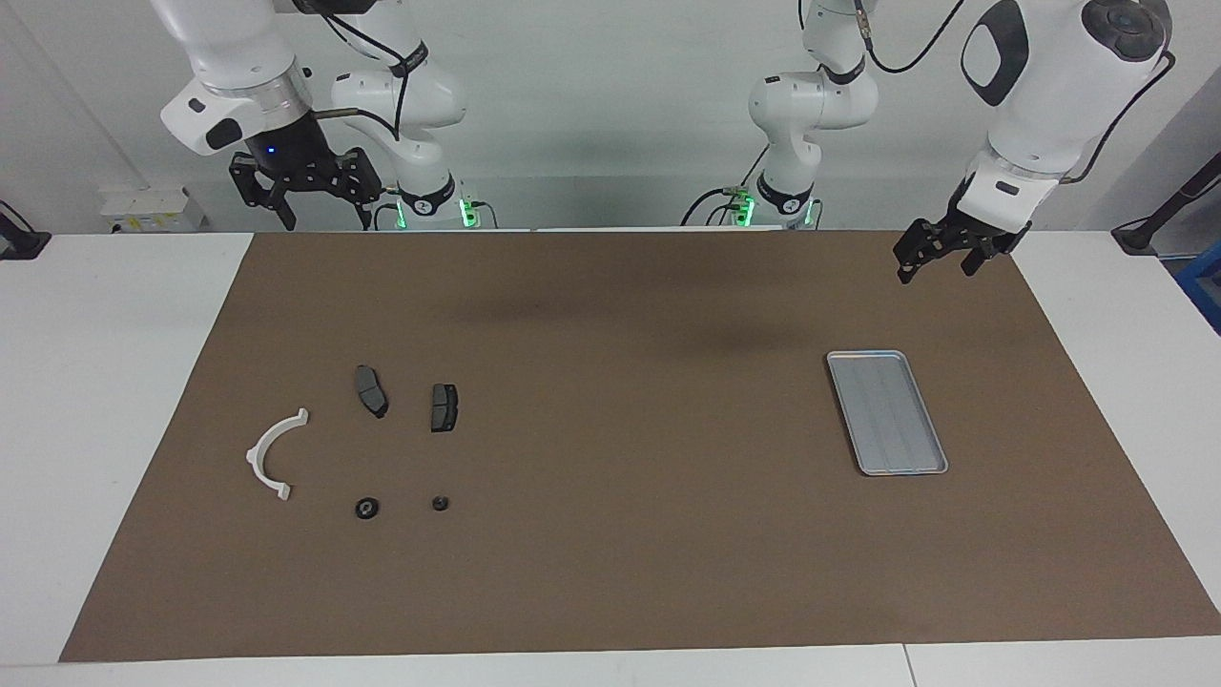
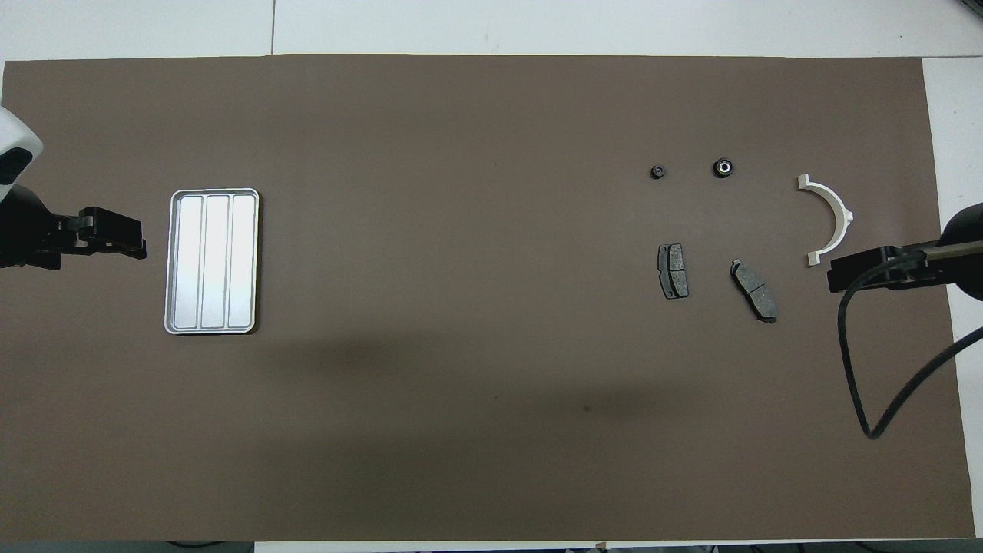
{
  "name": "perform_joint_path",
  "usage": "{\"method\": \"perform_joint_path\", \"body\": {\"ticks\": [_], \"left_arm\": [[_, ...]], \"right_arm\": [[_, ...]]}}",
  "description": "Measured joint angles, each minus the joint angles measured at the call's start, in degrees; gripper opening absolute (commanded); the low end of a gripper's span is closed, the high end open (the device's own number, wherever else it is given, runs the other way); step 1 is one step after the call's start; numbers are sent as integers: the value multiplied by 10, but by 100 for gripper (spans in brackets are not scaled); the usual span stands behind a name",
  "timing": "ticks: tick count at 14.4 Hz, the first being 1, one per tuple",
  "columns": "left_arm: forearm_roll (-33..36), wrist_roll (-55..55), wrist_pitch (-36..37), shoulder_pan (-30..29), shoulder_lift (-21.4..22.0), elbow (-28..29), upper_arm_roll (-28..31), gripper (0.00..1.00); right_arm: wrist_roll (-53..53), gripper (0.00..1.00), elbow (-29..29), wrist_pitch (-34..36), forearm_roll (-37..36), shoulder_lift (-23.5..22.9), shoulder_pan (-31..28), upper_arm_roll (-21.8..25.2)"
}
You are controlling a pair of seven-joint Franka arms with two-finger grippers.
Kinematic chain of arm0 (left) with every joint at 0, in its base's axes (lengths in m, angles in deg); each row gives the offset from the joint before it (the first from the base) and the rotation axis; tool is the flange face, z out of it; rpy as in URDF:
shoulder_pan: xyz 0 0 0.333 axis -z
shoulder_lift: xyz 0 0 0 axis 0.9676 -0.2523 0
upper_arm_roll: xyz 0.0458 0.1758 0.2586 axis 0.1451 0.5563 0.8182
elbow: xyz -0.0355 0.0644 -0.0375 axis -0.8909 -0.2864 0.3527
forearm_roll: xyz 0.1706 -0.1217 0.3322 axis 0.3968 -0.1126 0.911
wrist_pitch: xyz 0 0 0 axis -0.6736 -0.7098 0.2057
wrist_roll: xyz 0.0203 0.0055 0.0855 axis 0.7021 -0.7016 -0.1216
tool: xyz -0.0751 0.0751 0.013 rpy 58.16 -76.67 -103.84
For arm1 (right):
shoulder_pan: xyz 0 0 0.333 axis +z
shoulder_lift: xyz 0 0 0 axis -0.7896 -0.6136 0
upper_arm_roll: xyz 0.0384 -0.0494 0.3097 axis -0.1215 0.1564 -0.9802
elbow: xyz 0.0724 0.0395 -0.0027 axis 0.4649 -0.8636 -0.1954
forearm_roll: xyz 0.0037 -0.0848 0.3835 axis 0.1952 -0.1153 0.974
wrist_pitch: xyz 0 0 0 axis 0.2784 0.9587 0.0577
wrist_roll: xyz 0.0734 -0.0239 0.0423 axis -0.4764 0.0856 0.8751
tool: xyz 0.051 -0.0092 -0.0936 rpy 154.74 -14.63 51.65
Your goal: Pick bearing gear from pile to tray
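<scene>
Both arms are cut off in the overhead view, where only their dark wrists and finger links reach in from the sides. The two small black round pieces show no teeth. The larger round piece (image 1: 367,509) shows a pale centre from above, and the smaller round piece (image 1: 440,503) sits beside it. These two lie farthest from the robots within the pile, toward the right arm's end of the table.

The rest of the pile lies loose on the brown mat (image 1: 610,572), no part touching another. A white plastic half-ring bracket (image 1: 272,453) with squared feet has its open side turned toward the round pieces. Two dark grey brake pads lie nearer the robots. One pad (image 1: 371,390) is tilted and the other pad (image 1: 444,407) nearly upright in the facing view.

The tray (image 1: 887,412) is silver-grey metal with rounded corners, a low rim and three lengthwise panels. It lies well apart, at the left arm's end. Its long axis runs roughly toward and away from the robots (slightly skewed).

The right gripper (image 1: 322,212) hangs in the air over its own end of the mat, about midway between front and back, fingers spread and empty. The left gripper (image 1: 940,262) hovers above the mat's end near the tray, fingers likewise apart, holding nothing.
</scene>
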Motion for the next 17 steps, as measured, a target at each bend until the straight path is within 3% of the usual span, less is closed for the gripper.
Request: {"method": "perform_joint_path", "body": {"ticks": [17], "left_arm": [[0, 0, 0, 0, 0, 0, 0, 100]], "right_arm": [[0, 100, 5, 0, 0, 10, 0, -1]]}}
